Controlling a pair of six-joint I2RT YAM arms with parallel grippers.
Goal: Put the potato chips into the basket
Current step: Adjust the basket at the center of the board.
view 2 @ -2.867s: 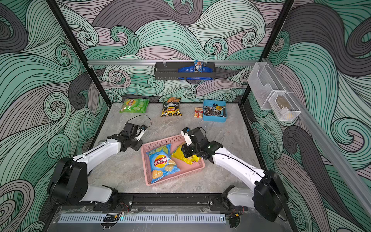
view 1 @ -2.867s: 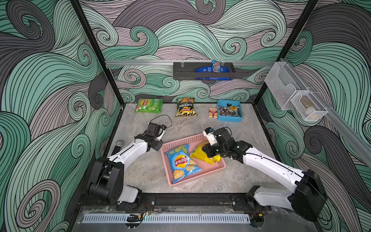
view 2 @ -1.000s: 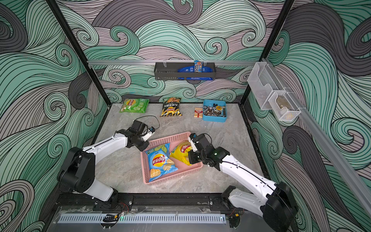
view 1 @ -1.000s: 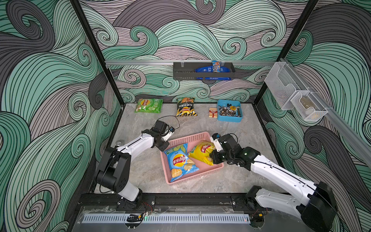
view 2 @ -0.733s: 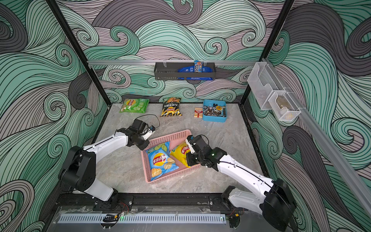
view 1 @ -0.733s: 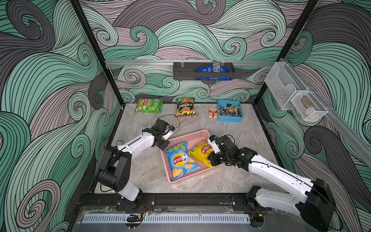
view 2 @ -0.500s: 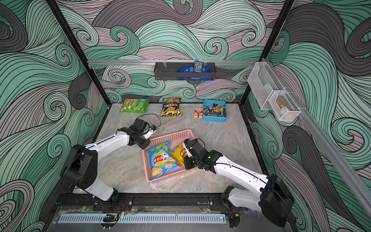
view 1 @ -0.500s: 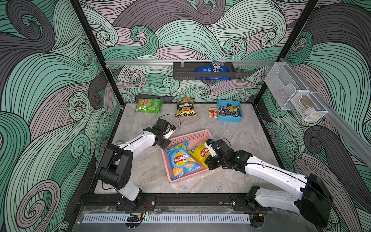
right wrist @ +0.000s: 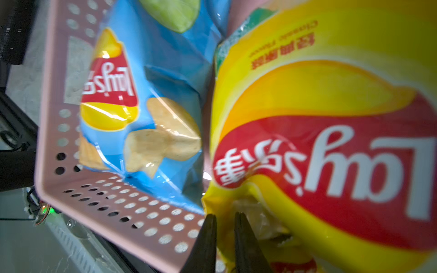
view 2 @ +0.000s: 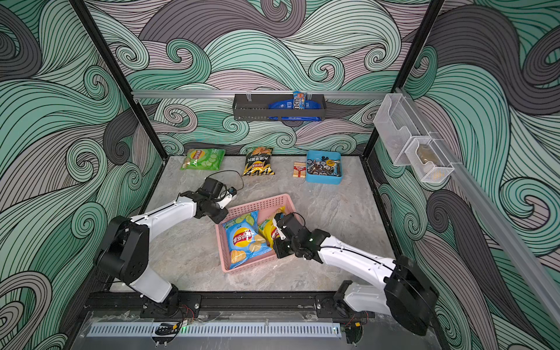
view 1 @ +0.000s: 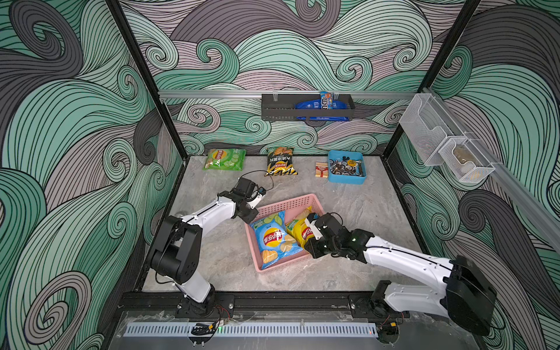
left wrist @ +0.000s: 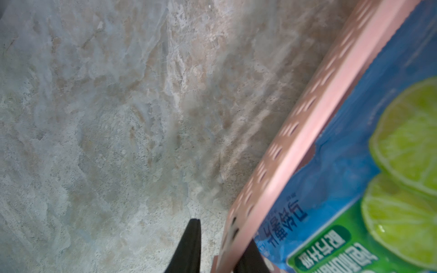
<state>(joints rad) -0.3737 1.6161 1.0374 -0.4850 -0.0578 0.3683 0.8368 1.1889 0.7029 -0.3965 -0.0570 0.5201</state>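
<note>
The pink basket (view 1: pixel 285 203) (view 2: pixel 260 203) lies mid-table, turned at an angle. A blue bag of potato chips (view 1: pixel 274 239) (view 2: pixel 244 239) and a yellow one (view 1: pixel 298 230) (view 2: pixel 268 228) lie in it side by side. My left gripper (view 1: pixel 253 216) (left wrist: pixel 222 250) is shut on the basket's far-left wall (left wrist: pixel 295 146), with one finger outside and one inside. My right gripper (view 1: pixel 307 241) (right wrist: pixel 224 227) sits at the yellow bag's (right wrist: pixel 319 106) near edge. Its jaws are slightly open, with foil between them. A green bag (view 1: pixel 225 159) and a black-and-yellow bag (view 1: pixel 281 162) lie at the back.
A blue tray of metal hardware (view 1: pixel 347 181) and a small red box (view 1: pixel 321 169) stand at the back right. A dark rack (view 1: pixel 307 106) hangs on the back wall. Clear bins (view 1: pixel 439 142) are mounted on the right wall.
The left gripper has shifted the basket's far end slightly back and to the right. The right gripper has brought the yellow bag down beside the blue one and has since moved to the yellow bag's near edge.
</note>
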